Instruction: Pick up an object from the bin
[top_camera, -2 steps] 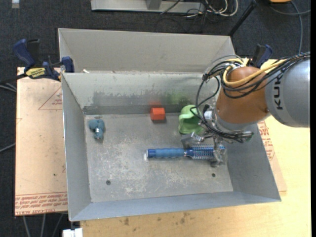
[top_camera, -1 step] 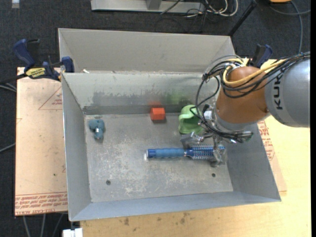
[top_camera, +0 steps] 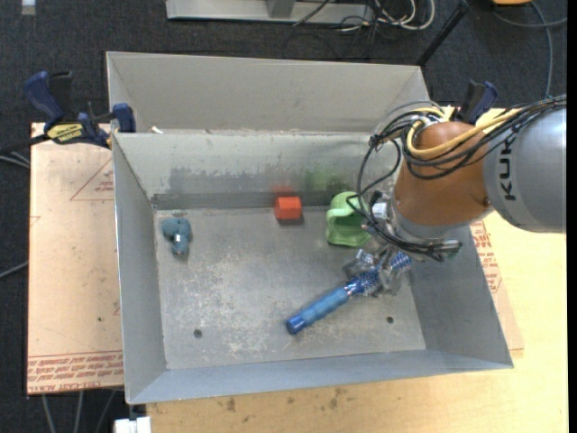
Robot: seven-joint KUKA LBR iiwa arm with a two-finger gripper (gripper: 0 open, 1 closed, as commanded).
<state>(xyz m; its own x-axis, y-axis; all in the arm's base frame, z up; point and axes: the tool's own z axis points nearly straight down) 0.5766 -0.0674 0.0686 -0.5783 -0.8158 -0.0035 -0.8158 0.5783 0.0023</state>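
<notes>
My gripper [top_camera: 379, 271] is low in the right part of the bin, under the orange wrist cover. Its fingertips sit at the upper right end of a blue stick-shaped tool [top_camera: 326, 306] that lies slanting down to the left on the bin floor. Whether that end is between the fingers I cannot make out. A light green cup-like thing [top_camera: 341, 222] stands just up and left of the gripper, partly hidden by the cover and cables.
A small red block [top_camera: 288, 207] lies by the back wall in the middle. A grey-blue small figure [top_camera: 176, 234] lies at the left. The arm comes in over the bin's right wall.
</notes>
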